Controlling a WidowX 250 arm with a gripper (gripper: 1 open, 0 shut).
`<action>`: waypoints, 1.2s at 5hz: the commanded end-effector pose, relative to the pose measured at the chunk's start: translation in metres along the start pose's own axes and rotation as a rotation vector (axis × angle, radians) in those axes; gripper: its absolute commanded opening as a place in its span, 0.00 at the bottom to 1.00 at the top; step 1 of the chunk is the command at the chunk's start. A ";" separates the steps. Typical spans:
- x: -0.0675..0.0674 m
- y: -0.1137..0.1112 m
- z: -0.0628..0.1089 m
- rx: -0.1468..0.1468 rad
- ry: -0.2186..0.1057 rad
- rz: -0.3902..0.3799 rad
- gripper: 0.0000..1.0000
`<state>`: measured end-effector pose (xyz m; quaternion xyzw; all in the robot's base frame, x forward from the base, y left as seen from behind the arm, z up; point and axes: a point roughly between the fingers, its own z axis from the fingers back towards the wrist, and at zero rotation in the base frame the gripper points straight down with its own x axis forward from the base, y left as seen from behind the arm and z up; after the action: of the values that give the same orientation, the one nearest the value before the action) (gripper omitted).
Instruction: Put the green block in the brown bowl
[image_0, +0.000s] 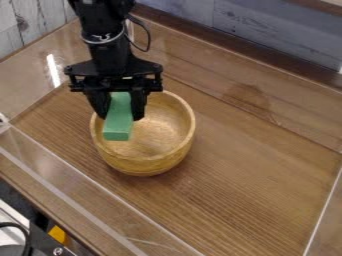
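The hand (118, 97) points straight down, its two fingers clamped on the upper end of the block (119, 121), which hangs from it nearly upright, long axis running twelve to six with the lower end tipped slightly toward seven. The bowl (167, 140) sits on the desk (254, 170) directly beneath, but the block is off centre: it hangs over the bowl's nine o'clock side, its lower end just inside the rim there. Whether that end touches the wood cannot be told. The bowl's middle lies toward three o'clock of the block, so letting go here would likely drop it in close to the wall.
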<state>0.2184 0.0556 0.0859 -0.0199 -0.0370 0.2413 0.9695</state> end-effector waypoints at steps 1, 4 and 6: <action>0.004 -0.005 0.006 -0.011 -0.038 -0.107 0.00; 0.002 0.002 -0.017 0.006 -0.027 -0.106 1.00; -0.003 -0.003 -0.019 0.016 -0.023 -0.026 1.00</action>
<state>0.2151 0.0509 0.0624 -0.0107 -0.0348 0.2306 0.9724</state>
